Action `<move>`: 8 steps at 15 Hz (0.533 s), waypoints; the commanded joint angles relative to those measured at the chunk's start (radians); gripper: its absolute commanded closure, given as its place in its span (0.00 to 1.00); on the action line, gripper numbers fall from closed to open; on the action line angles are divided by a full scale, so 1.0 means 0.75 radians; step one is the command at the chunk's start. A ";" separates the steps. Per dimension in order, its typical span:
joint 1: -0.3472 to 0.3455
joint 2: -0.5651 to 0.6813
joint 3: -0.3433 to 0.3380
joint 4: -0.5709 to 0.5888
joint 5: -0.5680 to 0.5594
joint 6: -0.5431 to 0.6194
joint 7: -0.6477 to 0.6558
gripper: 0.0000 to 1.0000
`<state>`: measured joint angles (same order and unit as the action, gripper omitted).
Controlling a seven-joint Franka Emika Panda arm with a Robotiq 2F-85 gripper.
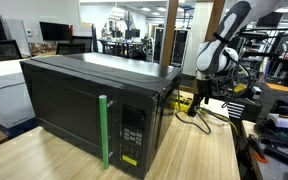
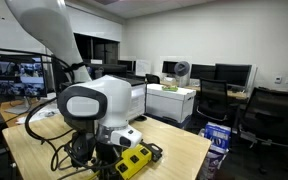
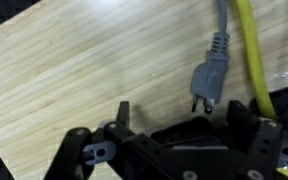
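My claw [image 3: 172, 118] hangs open over the counter [image 3: 74, 70], close to its edge behind the microwave [image 1: 84, 100]. A grey plug [image 3: 206, 85] sits by one fingertip, with a yellow cable [image 3: 250, 50] beside it.

Office-lab with rows of monitors [image 2: 234, 72] and office chairs [image 2: 274, 112]

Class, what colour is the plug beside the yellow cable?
The plug is grey, clearest in the wrist view.

Smooth wood table [image 3: 64, 70], matt plastic plug [image 3: 206, 85]
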<state>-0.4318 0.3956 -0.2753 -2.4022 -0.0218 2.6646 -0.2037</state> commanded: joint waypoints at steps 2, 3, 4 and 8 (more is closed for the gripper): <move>-0.011 -0.044 0.082 -0.011 0.091 -0.080 -0.063 0.00; -0.002 -0.052 0.077 -0.020 0.084 -0.093 -0.052 0.00; 0.007 -0.061 0.070 -0.032 0.076 -0.100 -0.042 0.00; 0.033 -0.112 0.045 -0.096 0.045 -0.091 -0.013 0.00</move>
<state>-0.4438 0.3935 -0.2635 -2.3930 -0.0086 2.6358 -0.2255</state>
